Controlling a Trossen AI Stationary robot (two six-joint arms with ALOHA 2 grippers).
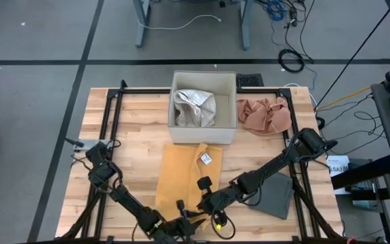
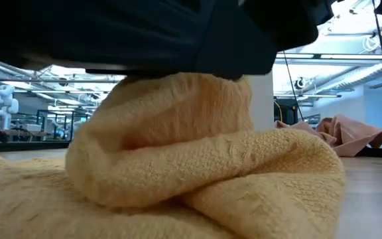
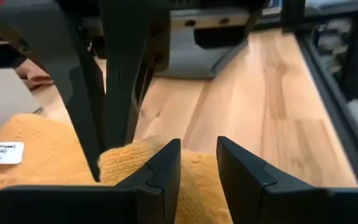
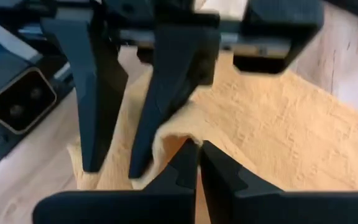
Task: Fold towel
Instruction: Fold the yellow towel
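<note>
High view: at the table's near edge, the yellow towel point(image 1: 185, 177) is pinched at its near hem by the right gripper point(image 4: 196, 163), jaws closed on a raised fold. Just beside it, the left gripper point(image 3: 197, 163) is held narrowly parted over the same hem. Farther off, a box point(image 1: 204, 78) is seen.

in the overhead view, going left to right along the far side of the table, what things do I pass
Open beige square box holding a crumpled pale cloth → small black pad by the box's far corner → crumpled pink cloth lying on the wood.
</note>
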